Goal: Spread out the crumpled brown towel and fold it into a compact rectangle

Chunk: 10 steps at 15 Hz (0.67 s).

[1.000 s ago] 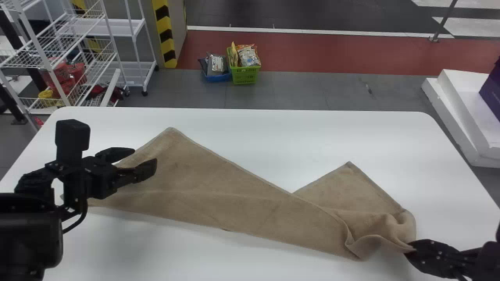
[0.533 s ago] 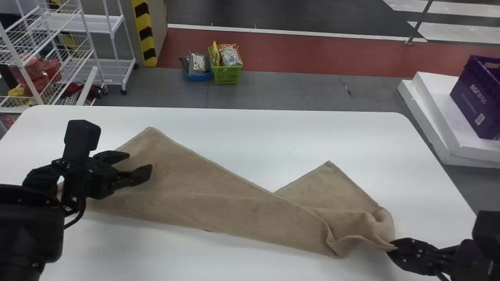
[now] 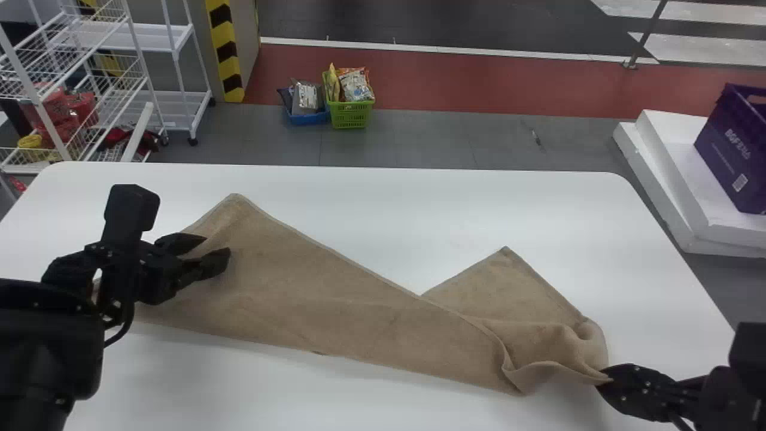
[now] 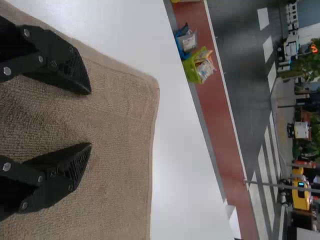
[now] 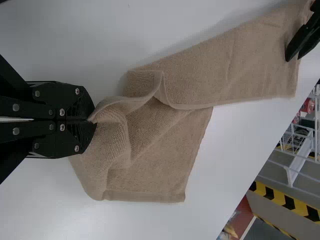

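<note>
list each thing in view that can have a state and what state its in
Brown towel, partly spread, folded over itself, rumpled at its right end
Left tool, open, at the towel's left part
Right tool, shut on the towel's right end
Green basket, filled with packets
Blue basket, holding packets
Purple crate, upright
Wire rack, loaded

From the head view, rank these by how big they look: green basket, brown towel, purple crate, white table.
Largest to smallest, as they appear there:
1. white table
2. brown towel
3. purple crate, cut off by the view's right edge
4. green basket
</note>
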Each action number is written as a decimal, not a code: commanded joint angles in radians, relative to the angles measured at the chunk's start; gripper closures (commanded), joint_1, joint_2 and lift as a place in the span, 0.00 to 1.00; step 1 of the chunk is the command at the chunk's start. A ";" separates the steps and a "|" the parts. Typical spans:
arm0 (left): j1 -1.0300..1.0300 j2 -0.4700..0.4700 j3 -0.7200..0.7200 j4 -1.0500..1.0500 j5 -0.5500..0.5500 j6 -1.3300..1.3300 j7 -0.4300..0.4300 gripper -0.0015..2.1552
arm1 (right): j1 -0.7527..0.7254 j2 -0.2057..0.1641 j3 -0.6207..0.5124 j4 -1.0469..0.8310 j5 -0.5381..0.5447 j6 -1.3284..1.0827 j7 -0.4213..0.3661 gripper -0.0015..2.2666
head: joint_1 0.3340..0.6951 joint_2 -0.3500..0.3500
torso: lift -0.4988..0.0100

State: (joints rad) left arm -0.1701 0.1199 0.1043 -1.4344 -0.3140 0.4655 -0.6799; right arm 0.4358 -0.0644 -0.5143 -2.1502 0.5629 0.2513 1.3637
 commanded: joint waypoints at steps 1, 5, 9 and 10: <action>0.003 0.001 -0.002 -0.001 -0.008 -0.009 -0.010 0.36 | 0.000 0.000 -0.001 0.001 0.000 0.000 0.003 0.58 | 1.00 0.37 | 0.73; 0.083 -0.003 0.058 -0.095 0.055 -0.089 -0.020 0.67 | 0.000 0.000 -0.003 0.000 0.000 0.000 0.003 0.58 | 1.00 0.36 | 0.73; 0.210 -0.005 0.212 -0.271 0.240 -0.135 -0.110 0.66 | -0.002 0.002 -0.015 0.000 -0.009 -0.003 0.003 0.58 | 1.00 0.39 | 0.73; 0.248 -0.005 0.256 -0.302 0.286 -0.178 -0.150 0.66 | -0.002 0.002 -0.023 -0.002 -0.018 -0.003 0.003 0.58 | 1.00 0.40 | 0.73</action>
State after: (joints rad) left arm 0.0286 0.1153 0.2998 -1.6892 -0.0936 0.3294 -0.8039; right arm 0.4344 -0.0630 -0.5289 -2.1513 0.5533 0.2486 1.3637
